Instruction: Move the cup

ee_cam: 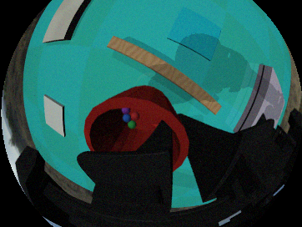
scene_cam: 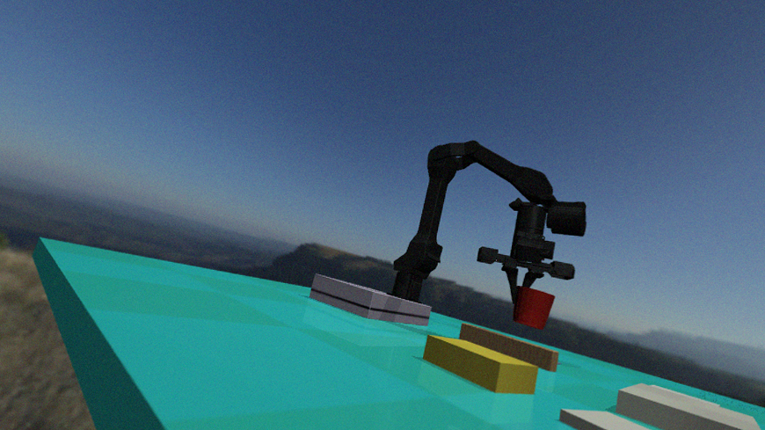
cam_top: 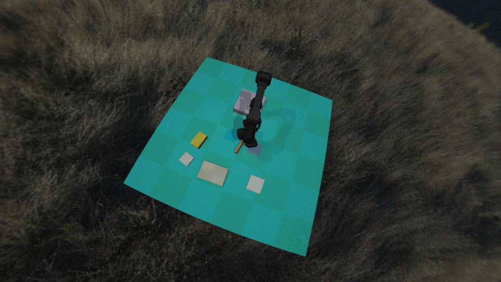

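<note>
The cup (cam_top: 245, 144) (scene_cam: 534, 308) (ee_cam: 142, 100) hangs in the air, about upright, its wall pinched between the fingers of the claw (cam_top: 251, 142) (scene_cam: 522, 286) (ee_cam: 172, 119), one finger inside the rim and one outside. Marbles (ee_cam: 128, 118) lie together inside. From the cup, the blue pad (cam_top: 230, 135) (ee_cam: 195, 31) is on the far side of the wood bar (cam_top: 238, 146) (scene_cam: 508, 347) (ee_cam: 164, 71), and the purple pad (cam_top: 254, 149) is on the near side, close by the cup. The blue pad is likely the goal, so the coming move should run across the bar's long axis, and the bar is what stands in the way. The cup's base looks higher than the bar in the exterior view; how much room it has is hard to judge. The yellow block (cam_top: 198, 139) (scene_cam: 479, 363) lies beyond the blue pad, apart from that path. A tilt or a knock on the bar could spill the marbles.
</note>
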`<state>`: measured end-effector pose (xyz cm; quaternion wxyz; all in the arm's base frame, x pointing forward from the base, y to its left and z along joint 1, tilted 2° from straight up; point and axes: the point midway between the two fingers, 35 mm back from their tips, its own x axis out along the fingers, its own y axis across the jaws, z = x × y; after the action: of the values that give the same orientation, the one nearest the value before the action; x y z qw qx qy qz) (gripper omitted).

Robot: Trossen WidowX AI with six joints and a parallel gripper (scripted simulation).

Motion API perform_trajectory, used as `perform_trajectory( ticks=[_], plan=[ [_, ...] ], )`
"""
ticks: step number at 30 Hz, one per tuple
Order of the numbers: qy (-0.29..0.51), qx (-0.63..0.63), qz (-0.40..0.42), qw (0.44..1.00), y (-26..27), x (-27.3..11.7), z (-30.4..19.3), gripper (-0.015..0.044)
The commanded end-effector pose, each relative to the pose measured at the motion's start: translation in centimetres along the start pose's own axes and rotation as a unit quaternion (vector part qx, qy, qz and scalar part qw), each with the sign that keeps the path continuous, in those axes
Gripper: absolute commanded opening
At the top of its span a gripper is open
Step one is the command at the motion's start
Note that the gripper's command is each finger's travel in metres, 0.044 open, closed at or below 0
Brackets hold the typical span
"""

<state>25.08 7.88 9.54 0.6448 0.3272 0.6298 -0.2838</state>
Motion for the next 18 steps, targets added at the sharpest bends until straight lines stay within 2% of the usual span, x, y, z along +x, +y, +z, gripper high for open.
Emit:
perform_trajectory(
  ticks=[1, 18],
  plan=[
    [0.003, -0.002, -0.003, 1.0, -0.7, 0.1, 0.5, 0.0],
    [0.002, -0.002, -0.004, 1.0, -2.6, 0.0, 3.0, 0.0]
  ],
)
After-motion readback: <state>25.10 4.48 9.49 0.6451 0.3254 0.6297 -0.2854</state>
